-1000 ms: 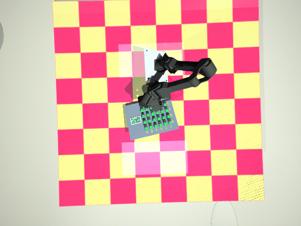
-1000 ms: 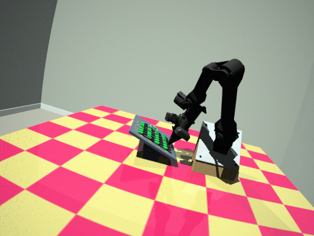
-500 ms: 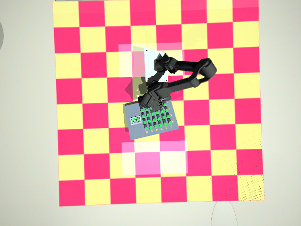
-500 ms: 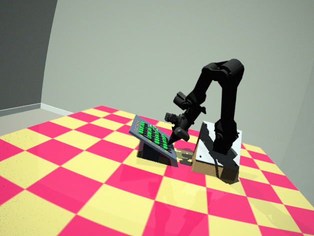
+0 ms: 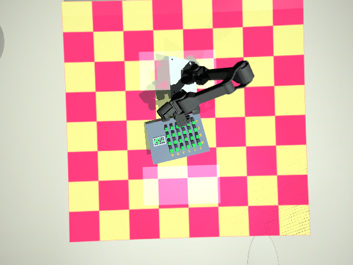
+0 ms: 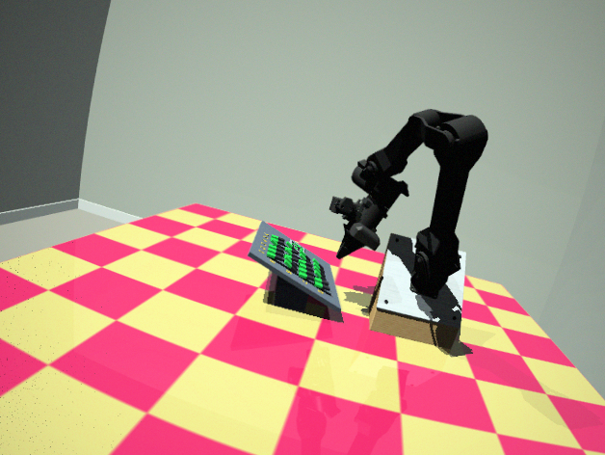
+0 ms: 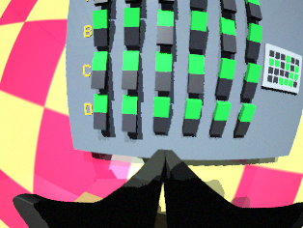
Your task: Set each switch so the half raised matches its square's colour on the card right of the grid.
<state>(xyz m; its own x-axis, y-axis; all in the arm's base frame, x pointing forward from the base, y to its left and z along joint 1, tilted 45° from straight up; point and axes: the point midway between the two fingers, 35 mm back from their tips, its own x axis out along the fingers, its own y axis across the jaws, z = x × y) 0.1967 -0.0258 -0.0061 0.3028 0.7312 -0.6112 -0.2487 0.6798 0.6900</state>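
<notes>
The tilted blue-grey panel [image 5: 155,156] [image 6: 334,306] [image 7: 78,137] carries rows of green and dark switches. In the wrist view, the nearest row D has two left switches [image 7: 99,121] [image 7: 129,122] with lighter grey near halves; its other four, such as the third switch [image 7: 161,107], show bright green far halves and darker near halves. The small white card [image 5: 158,141] [image 7: 283,69] is right of the grid in the wrist view. My gripper [image 6: 338,255] [image 7: 163,156] is shut and empty, off the panel's near edge and clear of the switches. The farthest row is partly cut off in the wrist view.
The arm's base stands on a white-topped wooden block [image 5: 174,68] [image 6: 401,293] behind the gripper. The panel and block both rest on a pink and yellow checkered table [image 5: 114,136] [image 6: 244,386]. From above, the arm hides part of the panel's near edge.
</notes>
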